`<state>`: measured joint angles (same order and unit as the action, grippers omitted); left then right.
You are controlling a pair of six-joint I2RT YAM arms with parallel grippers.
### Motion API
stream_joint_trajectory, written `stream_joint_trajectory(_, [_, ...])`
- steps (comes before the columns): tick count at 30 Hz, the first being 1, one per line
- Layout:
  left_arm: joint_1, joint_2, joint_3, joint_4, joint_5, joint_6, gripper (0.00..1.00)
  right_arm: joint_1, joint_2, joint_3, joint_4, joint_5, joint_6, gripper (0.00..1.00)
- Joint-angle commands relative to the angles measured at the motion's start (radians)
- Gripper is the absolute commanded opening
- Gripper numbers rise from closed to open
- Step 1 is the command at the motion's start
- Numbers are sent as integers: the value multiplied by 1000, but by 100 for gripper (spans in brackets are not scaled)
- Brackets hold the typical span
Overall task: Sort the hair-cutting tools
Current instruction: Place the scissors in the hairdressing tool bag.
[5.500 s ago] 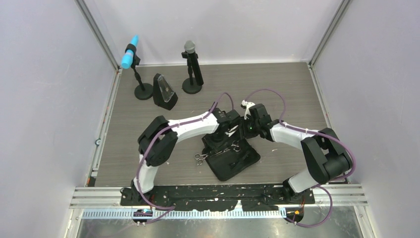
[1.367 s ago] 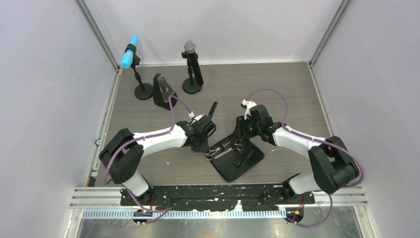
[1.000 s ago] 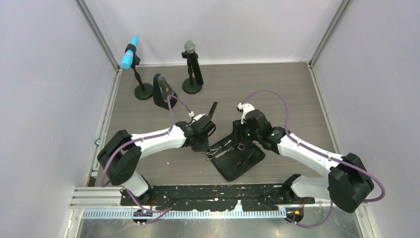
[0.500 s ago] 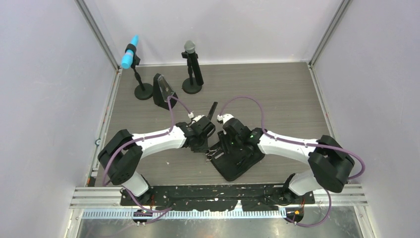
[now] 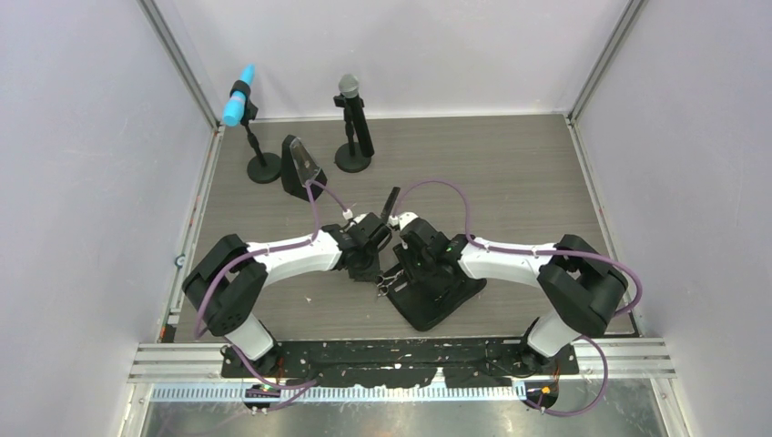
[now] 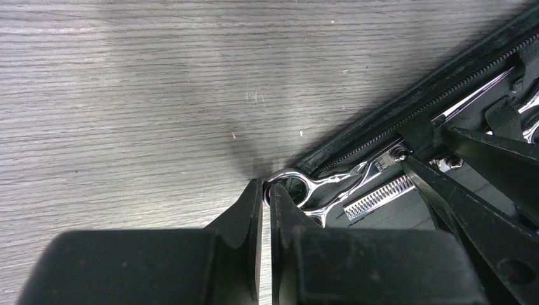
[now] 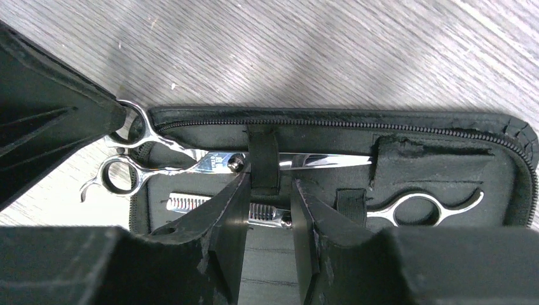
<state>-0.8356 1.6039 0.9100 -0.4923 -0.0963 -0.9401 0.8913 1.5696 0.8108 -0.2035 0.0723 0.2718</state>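
Moved: the right gripper (image 5: 407,264) has moved a short way left over the pouch (image 5: 448,299), and its jaws have narrowed; the left arm has stayed put.
Left gripper (image 6: 264,187): fingers pressed nearly together, pinching the rim of a finger ring of the first scissors (image 7: 210,159).
First scissors: lying in the open pouch under an elastic strap (image 7: 263,159), both rings sticking out past the zipper edge over the table (image 5: 510,173).
Right gripper: jaws apart, one finger on either side of the strap, gripping nothing.
Second scissors (image 7: 432,203): tucked in the pouch just below the first, with a toothed blade.
Comb (image 5: 392,200): on the table just beyond both grippers, outside the pouch.
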Motion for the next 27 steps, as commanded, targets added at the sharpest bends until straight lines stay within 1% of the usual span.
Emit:
stream_joint_trajectory(1, [4,15,7,30,8,-8,2,11,25,39,36,4,-40,40])
stream_joint_trajectory(10, [4,7,10,29,7,-6,1,24,67,75,-21,53,-53,40])
stream_joint_trajectory(14, [4,5,13,31,6,-6,1,26,83,85,-41,69,-58,38])
stream_joint_trajectory(16, [4,4,16,29,5,-6,1,27,92,88,-43,72,-58,34])
stream_joint_trajectory(18, [4,0,19,29,2,-6,1,28,102,92,-46,74,-56,25])
stream_joint_trajectory(21, [2,-7,22,28,-6,-6,1,28,102,85,-33,71,-56,15])
stream_joint_trajectory(22, [0,-7,25,27,-8,-6,1,28,99,80,-25,55,-62,9])
stream_joint_trajectory(24, [-7,-2,33,21,-12,-3,1,28,83,63,1,24,-72,6])
stream_joint_trajectory(27, [-20,17,60,-2,-24,11,0,28,41,29,56,-7,-75,5])
